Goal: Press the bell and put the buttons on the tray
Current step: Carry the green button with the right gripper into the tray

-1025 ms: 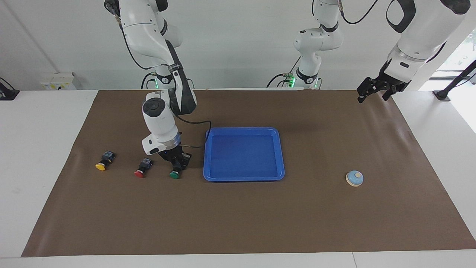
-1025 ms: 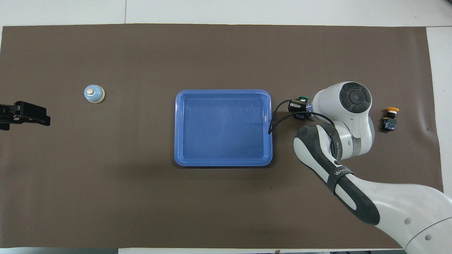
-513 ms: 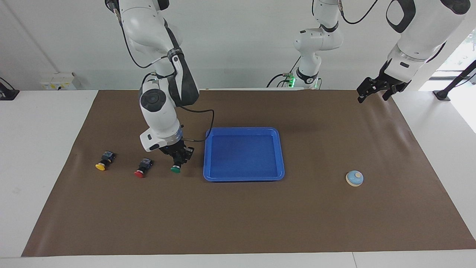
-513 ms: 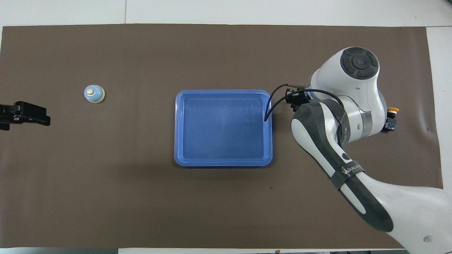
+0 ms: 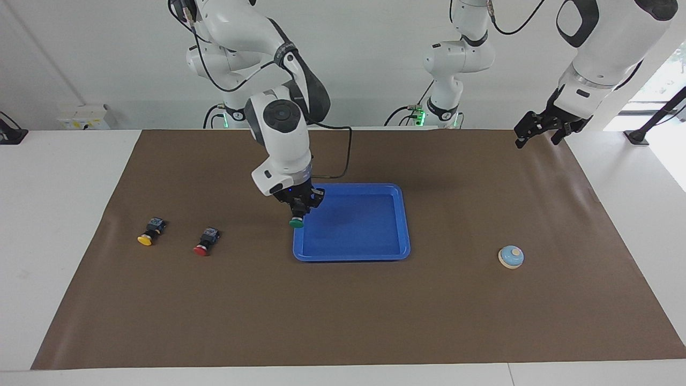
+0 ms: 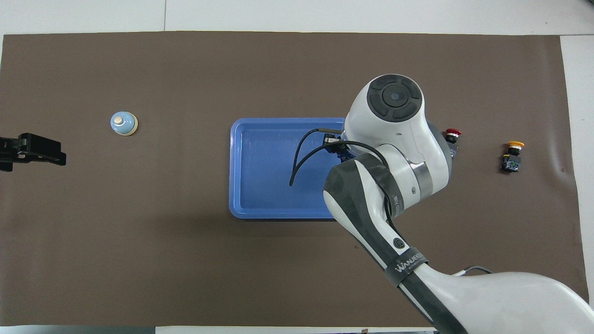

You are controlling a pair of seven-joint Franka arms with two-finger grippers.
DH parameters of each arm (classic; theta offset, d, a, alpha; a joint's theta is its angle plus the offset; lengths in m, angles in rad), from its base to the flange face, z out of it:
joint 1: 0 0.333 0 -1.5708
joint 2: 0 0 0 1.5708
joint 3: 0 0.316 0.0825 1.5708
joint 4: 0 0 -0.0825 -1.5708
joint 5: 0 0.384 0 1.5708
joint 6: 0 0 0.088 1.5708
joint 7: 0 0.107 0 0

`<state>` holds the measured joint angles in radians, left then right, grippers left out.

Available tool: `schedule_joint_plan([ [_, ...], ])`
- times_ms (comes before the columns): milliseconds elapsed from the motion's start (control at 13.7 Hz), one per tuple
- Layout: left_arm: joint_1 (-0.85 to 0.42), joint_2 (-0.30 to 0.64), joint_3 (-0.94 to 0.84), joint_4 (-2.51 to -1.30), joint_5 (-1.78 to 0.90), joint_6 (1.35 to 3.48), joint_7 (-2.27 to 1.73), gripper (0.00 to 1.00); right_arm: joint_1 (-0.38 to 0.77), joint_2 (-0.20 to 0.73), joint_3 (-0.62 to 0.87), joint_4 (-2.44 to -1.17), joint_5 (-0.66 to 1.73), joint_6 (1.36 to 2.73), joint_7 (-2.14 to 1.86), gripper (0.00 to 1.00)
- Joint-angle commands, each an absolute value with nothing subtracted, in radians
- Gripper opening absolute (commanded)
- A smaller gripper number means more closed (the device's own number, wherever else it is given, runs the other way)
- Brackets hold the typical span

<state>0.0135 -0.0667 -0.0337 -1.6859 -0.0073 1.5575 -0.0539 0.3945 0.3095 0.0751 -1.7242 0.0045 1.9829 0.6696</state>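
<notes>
- Tray [image 5: 352,255] sits mid-mat on the brown mat [image 5: 343,321], nothing resting inside it.
- Right gripper [image 5: 298,210] hangs over the tray's rim at the right arm's end, clenched on the green button [image 5: 296,223].
- Red button [image 5: 206,242] and yellow button [image 5: 150,232] lie toward the right arm's end.
- Bell [image 5: 511,257] stands toward the left arm's end.
- Left gripper [image 5: 541,128] waits over the mat's edge; its jaws cannot be read.

— What is lying on the brown mat [image 6: 185,260]?

— The blue tray [image 6: 237,167] is sitting mid-table, the bell [image 6: 123,124] toward the left arm's end, the red button [image 6: 452,136] and yellow button [image 6: 512,155] toward the right arm's end.

— And the arms?

— The right arm [image 6: 394,153] is hanging over the tray's edge, hiding its gripper. The left gripper [image 6: 39,150] is waiting near the bell.
</notes>
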Motion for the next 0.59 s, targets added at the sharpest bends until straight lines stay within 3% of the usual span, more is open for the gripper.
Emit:
schedule_joint_plan([
  [0,0.015,-0.069,-0.032,-1.678,-0.021,1.542,-0.063,1.0,0.419,0.31,0.077,-1.796,0.009,2.054,0.693,0.0],
  [513,0.015,-0.069,-0.032,-1.678,-0.021,1.542,-0.063,1.0,0.46,0.314,0.077,-1.977,0.009,2.279,0.709,0.0],
])
